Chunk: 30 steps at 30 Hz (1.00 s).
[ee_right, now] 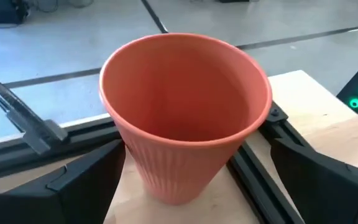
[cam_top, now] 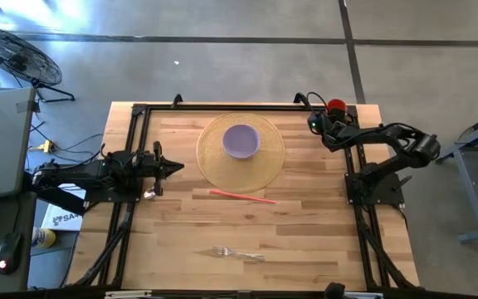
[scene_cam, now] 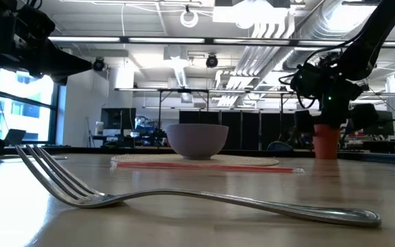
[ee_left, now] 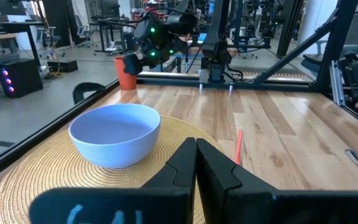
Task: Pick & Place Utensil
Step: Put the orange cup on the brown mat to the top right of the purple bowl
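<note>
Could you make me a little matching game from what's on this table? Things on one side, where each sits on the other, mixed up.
Things:
1. fork
2. purple bowl
3. red-pink straw
4. orange cup

Places:
A. on the round woven mat
B. at the table's far right corner, between the right gripper fingers
C. alone near the table's front edge
D. on the bare wood just in front of the mat

Pairs: 1-C, 2-A, 3-D, 4-B

Overhead looking down, table-level beside fork [scene_cam: 184,199], 2 wrist close-ups
</note>
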Motion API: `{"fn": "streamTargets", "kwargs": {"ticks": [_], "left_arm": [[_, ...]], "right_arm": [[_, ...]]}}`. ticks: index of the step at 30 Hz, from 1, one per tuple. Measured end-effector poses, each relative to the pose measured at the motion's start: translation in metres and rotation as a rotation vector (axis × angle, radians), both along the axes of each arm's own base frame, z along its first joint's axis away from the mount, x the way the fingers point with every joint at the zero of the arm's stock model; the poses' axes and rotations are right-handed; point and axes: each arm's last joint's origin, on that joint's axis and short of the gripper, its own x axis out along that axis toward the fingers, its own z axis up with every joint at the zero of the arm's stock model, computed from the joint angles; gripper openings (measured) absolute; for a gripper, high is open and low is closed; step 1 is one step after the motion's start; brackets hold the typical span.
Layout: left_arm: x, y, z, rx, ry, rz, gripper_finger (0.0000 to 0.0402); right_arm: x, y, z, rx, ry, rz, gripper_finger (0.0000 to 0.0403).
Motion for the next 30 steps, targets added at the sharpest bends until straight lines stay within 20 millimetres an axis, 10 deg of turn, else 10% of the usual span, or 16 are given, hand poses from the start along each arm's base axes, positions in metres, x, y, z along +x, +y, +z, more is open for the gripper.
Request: {"fn": "streamTargets", "kwargs": {"ticks": [30], "left_arm": [[0.000, 0.000, 0.000, 0.000, 0.000, 0.000, 0.0007]], "right_arm": [[0.013, -0.002, 0.004, -0.008, -0.101, 0.120, 0.0373]]}}
